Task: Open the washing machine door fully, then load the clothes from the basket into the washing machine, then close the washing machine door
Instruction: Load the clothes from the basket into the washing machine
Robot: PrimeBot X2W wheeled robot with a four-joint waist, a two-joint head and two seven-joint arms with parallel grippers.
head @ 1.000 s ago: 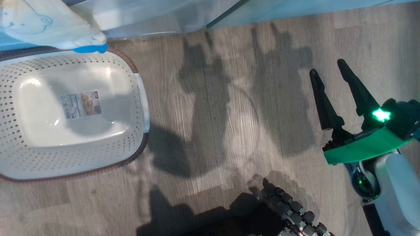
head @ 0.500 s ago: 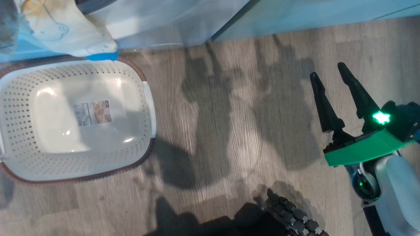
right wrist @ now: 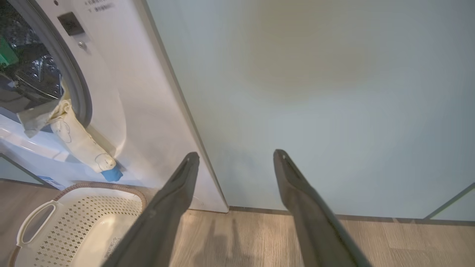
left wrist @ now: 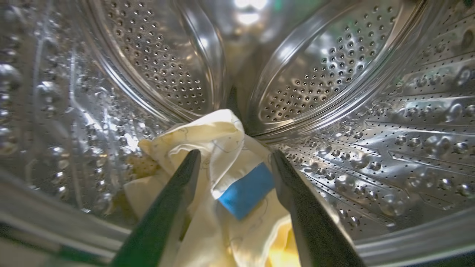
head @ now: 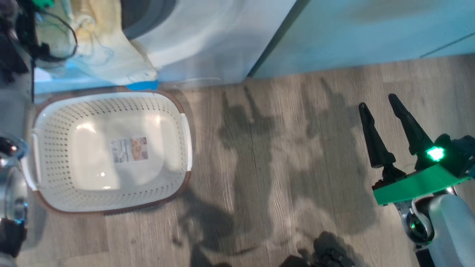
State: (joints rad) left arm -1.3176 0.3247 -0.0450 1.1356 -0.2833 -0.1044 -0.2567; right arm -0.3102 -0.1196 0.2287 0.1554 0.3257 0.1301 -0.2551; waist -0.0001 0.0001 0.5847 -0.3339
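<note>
My left gripper (left wrist: 233,154) is open deep inside the steel drum (left wrist: 326,74) of the washing machine (head: 207,40). The cream-yellow clothes (left wrist: 222,148) with a blue patch lie between and under its fingers. Part of the clothes (head: 107,55) still hangs out of the grey-gasketed opening, its blue cuff (right wrist: 111,173) dangling just above the basket's back rim. The cream perforated basket (head: 48,174) stands on the floor with only its label sticker inside. My right gripper (head: 377,101) hangs open over bare floor, far right of the basket. The door is out of view.
Pale green cabinets (head: 371,33) run along the wall to the right of the washer. Grey wood floor (head: 267,167) lies between the basket and my right arm. My dark base (head: 330,256) shows at the bottom edge.
The head camera has tilted up, bringing the washer front and opening into view. The hanging garment stays over the basket's back rim. My right gripper stays open in place.
</note>
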